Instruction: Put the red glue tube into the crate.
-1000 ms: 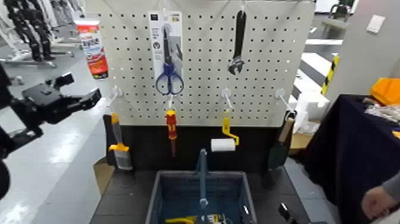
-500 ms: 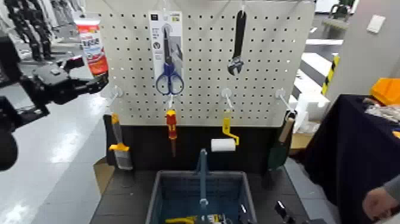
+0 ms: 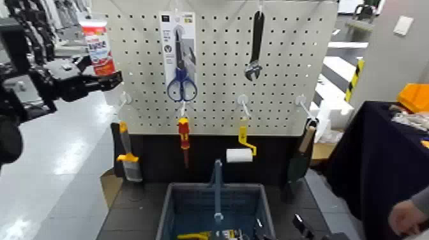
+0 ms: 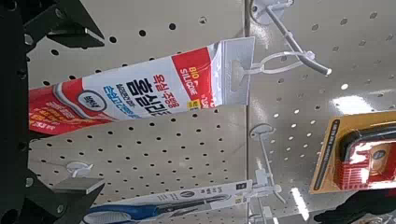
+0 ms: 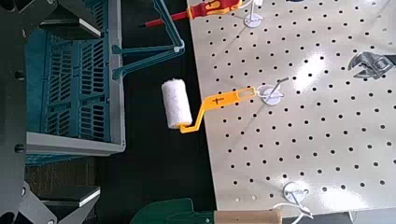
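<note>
The red glue tube (image 3: 97, 41) hangs from a hook at the top left corner of the white pegboard. My left gripper (image 3: 103, 71) is raised to its lower end. In the left wrist view the tube (image 4: 131, 89) lies between the two dark fingers (image 4: 65, 23), which stand wide apart and clear of it, so the left gripper (image 4: 51, 110) is open. The blue-grey crate (image 3: 167, 207) with its upright handle sits below the board. My right gripper (image 5: 70, 101) hangs open beside the crate (image 5: 117, 56), low at the front right.
On the pegboard hang a scissors pack (image 3: 177, 57), a black wrench (image 3: 255, 45), a red-and-yellow screwdriver (image 3: 184, 135), a paint roller (image 3: 240, 153), a brush (image 3: 127, 159) and a trowel (image 3: 301, 156). A person's hand (image 3: 408, 217) rests by a dark draped table at right.
My left arm has risen and moved right toward the pegboard, bringing its gripper from below and left of the tube up to the tube's lower end. The tube still hangs on its hook.
</note>
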Controlling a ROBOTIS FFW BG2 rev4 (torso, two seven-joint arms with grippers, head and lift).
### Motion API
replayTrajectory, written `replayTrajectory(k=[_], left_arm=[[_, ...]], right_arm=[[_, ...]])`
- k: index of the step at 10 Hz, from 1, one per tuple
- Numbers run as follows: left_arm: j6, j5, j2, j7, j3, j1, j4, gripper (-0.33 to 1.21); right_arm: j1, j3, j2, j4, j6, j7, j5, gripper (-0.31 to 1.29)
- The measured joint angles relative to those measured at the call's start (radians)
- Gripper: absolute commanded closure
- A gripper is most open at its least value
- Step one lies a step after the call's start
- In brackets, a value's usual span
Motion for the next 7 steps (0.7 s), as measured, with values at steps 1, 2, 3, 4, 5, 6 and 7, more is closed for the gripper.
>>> replayTrajectory(k=[1, 2, 3, 4, 5, 6, 7], left_arm=[[0.008, 0.005, 0.002, -0.003, 0.0, -0.003, 0.002, 0.95], [0.022, 0.011, 0.004, -0.006, 0.0, -0.006, 0.002, 1.11], [0.036, 0.015, 0.005, -0.003, -0.002, -0.009, 0.001, 1.13], [0.047, 0.016, 0.006, 0.004, -0.004, -0.01, -0.005, 1.14], [0.053, 0.016, 0.007, 0.009, -0.006, -0.011, -0.008, 1.18], [0.055, 0.015, 0.008, 0.013, -0.01, -0.012, -0.012, 1.18], [0.055, 0.016, 0.009, 0.018, -0.013, -0.013, -0.015, 1.18]], right_arm=[[0.0, 0.0, 0.0, 0.0, 0.0, 0.002, 0.0, 0.13], [0.0, 0.0, 0.001, 0.0, 0.002, 0.002, 0.0, 0.13], [0.0, 0.0, 0.002, 0.001, 0.003, 0.003, 0.0, 0.13], [0.0, 0.0, 0.002, 0.002, 0.003, 0.003, 0.0, 0.13], [0.0, 0.0, 0.003, 0.002, 0.004, 0.003, 0.0, 0.13], [0.0, 0.0, 0.005, 0.002, 0.006, 0.004, 0.0, 0.13], [0.0, 0.0, 0.006, 0.002, 0.007, 0.004, 0.0, 0.13]])
